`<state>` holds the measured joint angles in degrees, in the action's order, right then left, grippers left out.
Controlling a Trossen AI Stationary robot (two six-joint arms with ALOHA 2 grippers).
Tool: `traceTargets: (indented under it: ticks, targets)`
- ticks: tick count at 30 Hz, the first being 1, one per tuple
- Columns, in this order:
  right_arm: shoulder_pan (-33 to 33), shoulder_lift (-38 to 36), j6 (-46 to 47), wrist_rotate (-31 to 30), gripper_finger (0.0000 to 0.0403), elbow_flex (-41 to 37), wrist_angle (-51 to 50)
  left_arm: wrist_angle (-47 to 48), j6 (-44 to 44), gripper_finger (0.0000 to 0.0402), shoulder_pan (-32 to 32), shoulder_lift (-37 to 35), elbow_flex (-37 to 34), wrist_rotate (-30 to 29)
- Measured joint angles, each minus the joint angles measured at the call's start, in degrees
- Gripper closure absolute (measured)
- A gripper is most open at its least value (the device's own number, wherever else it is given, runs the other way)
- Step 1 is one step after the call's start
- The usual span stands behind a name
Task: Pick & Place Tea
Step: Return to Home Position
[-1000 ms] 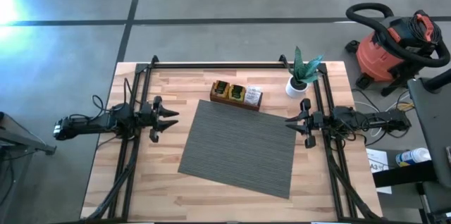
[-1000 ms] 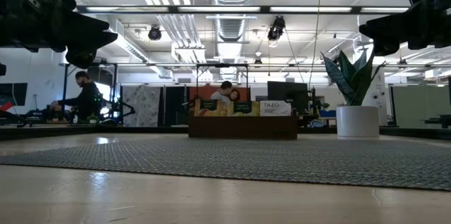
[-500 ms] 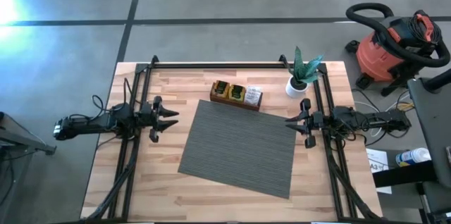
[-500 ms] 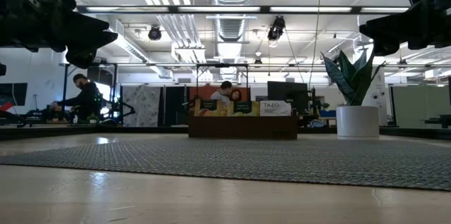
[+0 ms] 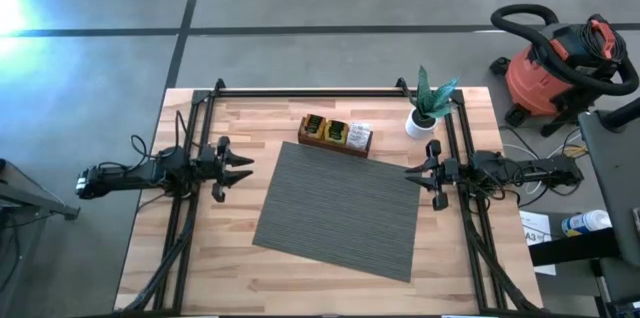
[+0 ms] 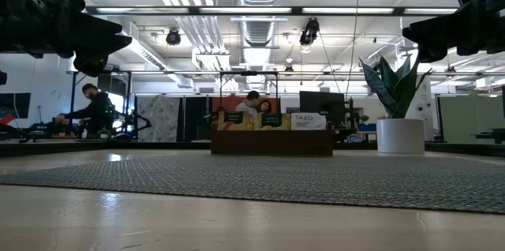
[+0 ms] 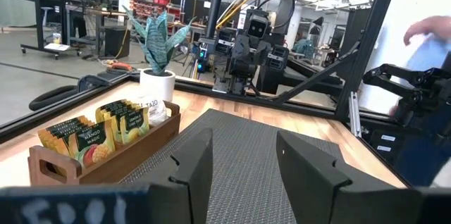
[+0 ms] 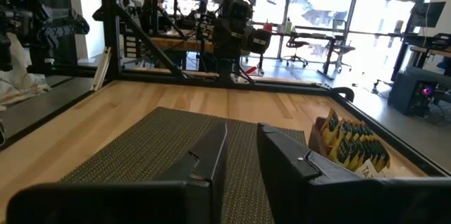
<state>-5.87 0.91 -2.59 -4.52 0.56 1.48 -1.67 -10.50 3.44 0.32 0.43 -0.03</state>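
Observation:
The tea sachets [image 5: 336, 132], yellow, green and white, stand upright in a long brown wooden tray [image 5: 311, 142] at the table's far middle. They also show in the left wrist view [image 7: 91, 134] and the right wrist view [image 8: 352, 146]. A grey ribbed mat [image 5: 340, 208] lies in front of the tray. My left gripper [image 5: 243, 168] hovers level at the mat's left side, part open, fingers a moderate gap apart [image 7: 243, 171]. My right gripper [image 5: 410, 175] hovers level at the mat's right side, open by a narrow gap [image 8: 242, 155]. Neither holds anything.
A potted plant in a white pot [image 5: 422, 116] stands right of the tray, near my right arm. Black frame rails [image 5: 330, 91] run along the table's far, left and right sides. A red vacuum [image 5: 560, 63] stands off the table. People sit in the room behind [image 6: 95, 109].

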Motion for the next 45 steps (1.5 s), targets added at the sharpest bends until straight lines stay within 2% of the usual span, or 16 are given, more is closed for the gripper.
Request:
traceTargets:
  ticks: [12, 27, 45]
  targets:
    - [0.0, 0.0, 0.0, 0.0, 0.0314, 0.0, 0.0, 0.0, 0.0, 0.025, 0.0, 0.0, 0.0, 0.0]
    - [0.0, 0.0, 0.0, 0.0, 0.0335, 0.0, 0.0, 0.1, 0.0, 0.025, 0.0, 0.0, 0.0, 0.0]
    - [0.0, 0.0, 0.0, 0.0, 0.0314, 0.0, 0.0, 0.1, 0.0, 0.025, 0.0, 0.0, 0.0, 0.0]
